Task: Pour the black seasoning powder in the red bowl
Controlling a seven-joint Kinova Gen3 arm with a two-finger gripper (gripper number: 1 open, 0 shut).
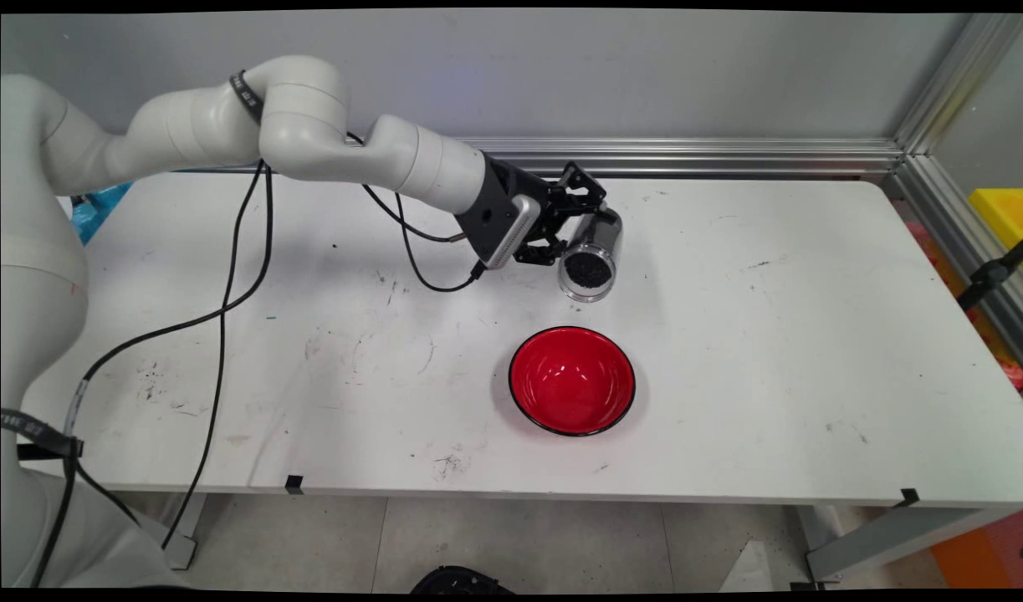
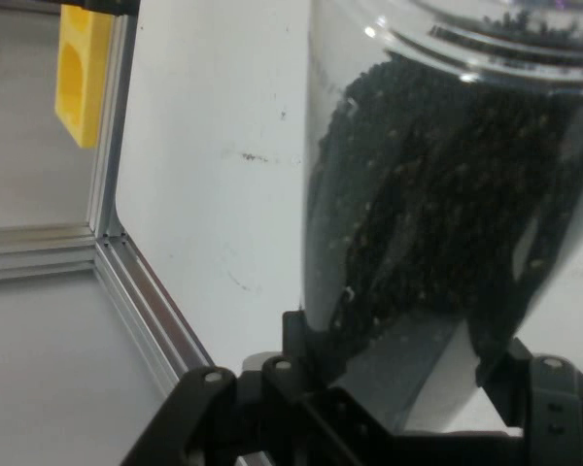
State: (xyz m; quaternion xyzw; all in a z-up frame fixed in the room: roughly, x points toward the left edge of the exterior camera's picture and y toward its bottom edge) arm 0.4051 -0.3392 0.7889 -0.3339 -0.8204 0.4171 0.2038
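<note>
My gripper (image 1: 580, 227) is shut on a clear cup (image 1: 592, 255) filled with small black grains. The cup is tipped over, its mouth facing the near side of the table, and it hangs a little above the table behind a red bowl (image 1: 572, 380) with a black rim. The bowl looks empty. In the hand view the cup (image 2: 447, 194) fills the right half, dark grains piled against its wall, with my gripper (image 2: 398, 364) clamped on its lower part.
The white table (image 1: 770, 334) carries scuffs and a few stray black grains. An aluminium rail (image 1: 687, 155) runs along the back edge and down the right side. A yellow block (image 1: 998, 213) sits beyond the right rail. Black cables (image 1: 227, 309) hang from the arm.
</note>
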